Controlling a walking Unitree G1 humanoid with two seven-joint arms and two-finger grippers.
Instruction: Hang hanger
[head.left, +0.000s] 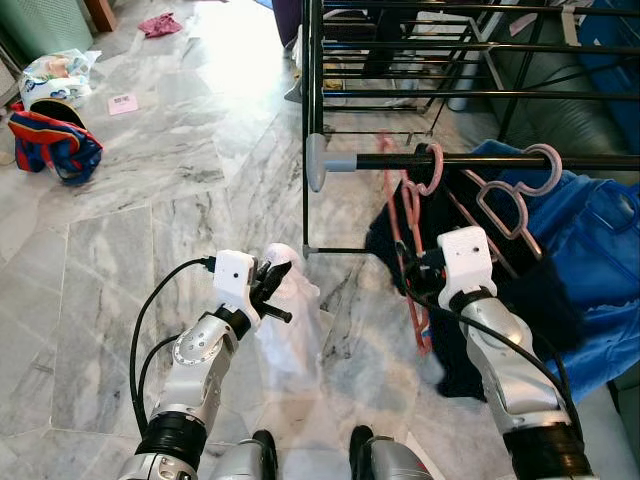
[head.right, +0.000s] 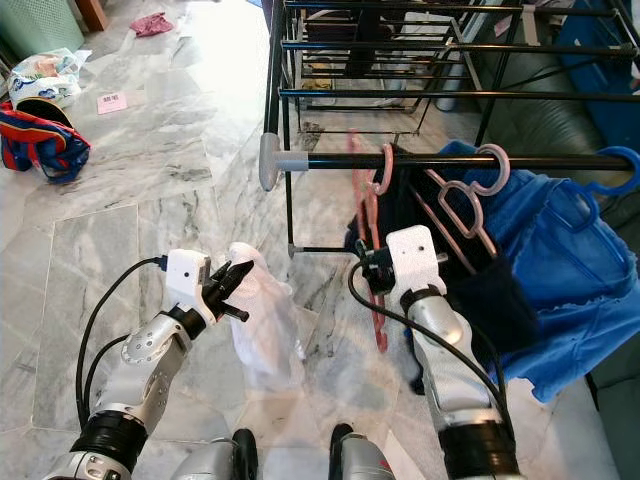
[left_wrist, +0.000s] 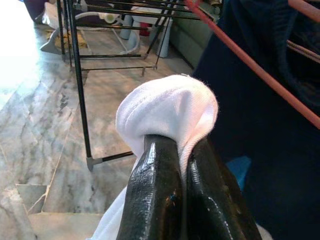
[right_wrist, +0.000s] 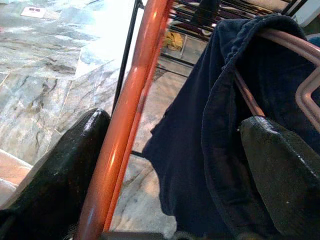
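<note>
1. Pinching a white cloth (left_wrist: 170, 112) in my left pincer (head.left: 272, 285), fingers pressed together, above the marble floor (head.left: 150, 200).
2. My right pincer (head.left: 412, 270) is spread around the red hanger (right_wrist: 131, 115).
3. That hanger hangs hooked on the black rail (head.left: 520, 160), beside dark clothing (right_wrist: 200, 150).

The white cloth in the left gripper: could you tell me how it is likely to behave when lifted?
Probably floppy: the white cloth droops in loose folds below the left gripper. Likely light, since a pinch of the shut fingers on one bunched corner holds it. It may slide off a smooth hanger like the one on the rail, though that is hard to judge.
</note>
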